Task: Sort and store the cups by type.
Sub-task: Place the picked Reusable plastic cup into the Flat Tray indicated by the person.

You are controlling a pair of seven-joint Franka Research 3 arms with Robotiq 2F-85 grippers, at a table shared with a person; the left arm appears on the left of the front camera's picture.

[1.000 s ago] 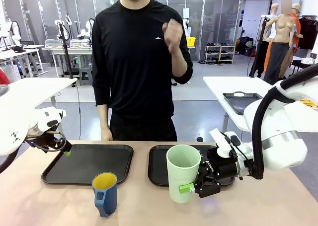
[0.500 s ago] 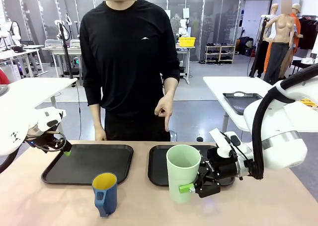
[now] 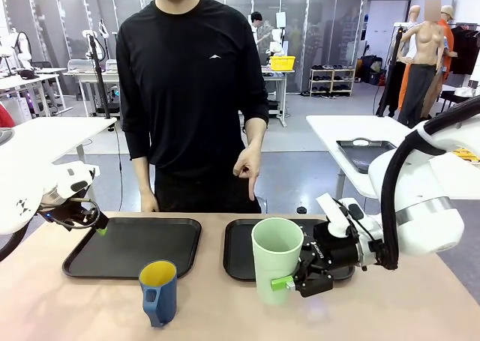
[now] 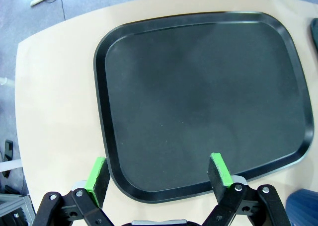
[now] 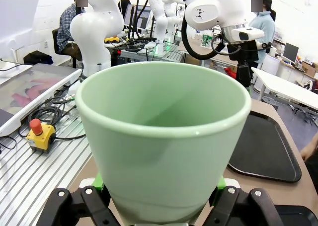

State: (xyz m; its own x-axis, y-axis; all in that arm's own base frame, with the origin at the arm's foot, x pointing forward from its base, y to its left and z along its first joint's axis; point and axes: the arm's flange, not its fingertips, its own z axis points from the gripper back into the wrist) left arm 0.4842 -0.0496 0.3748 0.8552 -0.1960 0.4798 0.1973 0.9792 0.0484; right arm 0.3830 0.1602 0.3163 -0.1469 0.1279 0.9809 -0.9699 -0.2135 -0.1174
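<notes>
Front view: one pale wood worktop (image 3: 60, 311), with a person standing at its far side. Trays, two, both black and shallow, side by side: left tray (image 3: 131, 245), right tray (image 3: 238, 251). Cups, two. The mint-green tumbler (image 3: 276, 262) is upright at the near-left corner of the right tray, mouth up; cannot tell whether its base rests on the worktop. The dark blue mug (image 3: 158, 292), yellow inside, stands on the worktop just near of the left tray's near-right corner, handle toward the camera, well apart from the tumbler. Arms, two. The right arm reaches in low from the right, wrist about level, and the right end effector (image 3: 292, 279) clamps the tumbler's lower wall, one green pad showing on the near side. Right wrist view: the tumbler (image 5: 161, 136) sits between the right end effector's (image 5: 160, 186) two fingers, a pad pressed against each side. The left arm is bent at the worktop's left edge, with the left end effector (image 3: 94, 222) hanging over the left tray's outer rim. Left wrist view: the left end effector (image 4: 158, 169) is spread wide with nothing between its pads, above the left tray's (image 4: 198, 87) rim. Person's hands, two: the pointing hand (image 3: 247, 169) has its index finger aimed down above the right tray; the other hand (image 3: 149, 201) hangs at the far edge.
</notes>
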